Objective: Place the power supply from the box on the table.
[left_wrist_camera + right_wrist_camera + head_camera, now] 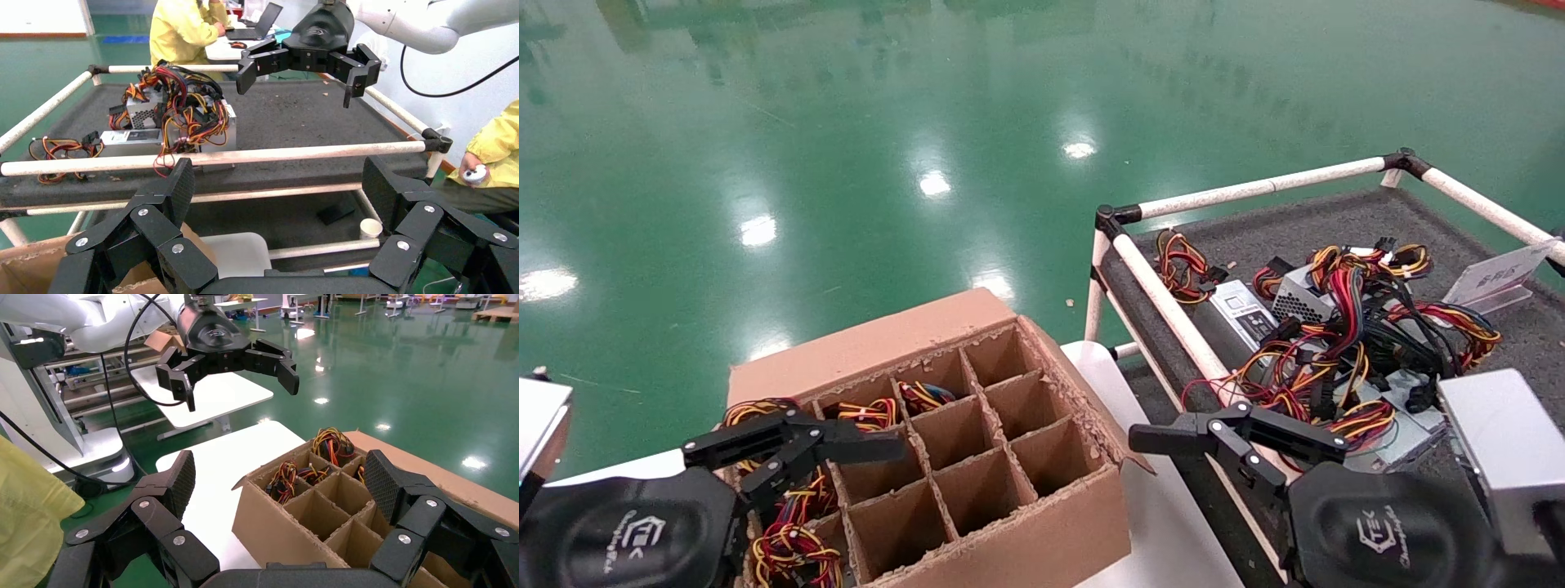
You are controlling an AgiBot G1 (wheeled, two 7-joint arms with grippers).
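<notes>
One brown cardboard box with dividers [977,457], twelve square cells, about four holding red-yellow-black wire bundles [789,547], one dark grey felt table with white pipe rails [1173,306], one tangled heap of silver-grey metal power supplies [1336,327], number unclear, two black open-fingered grippers [805,449] [1238,437].

Both tools are matte black: the left tool [809,445] and right tool [1238,433] have angular linked fingers [177,190] with textured pads and silver screw heads at the joints, rounded black wrist housings bearing a white hexagon logo, glossy white arm shells and a trailing black cable
</notes>
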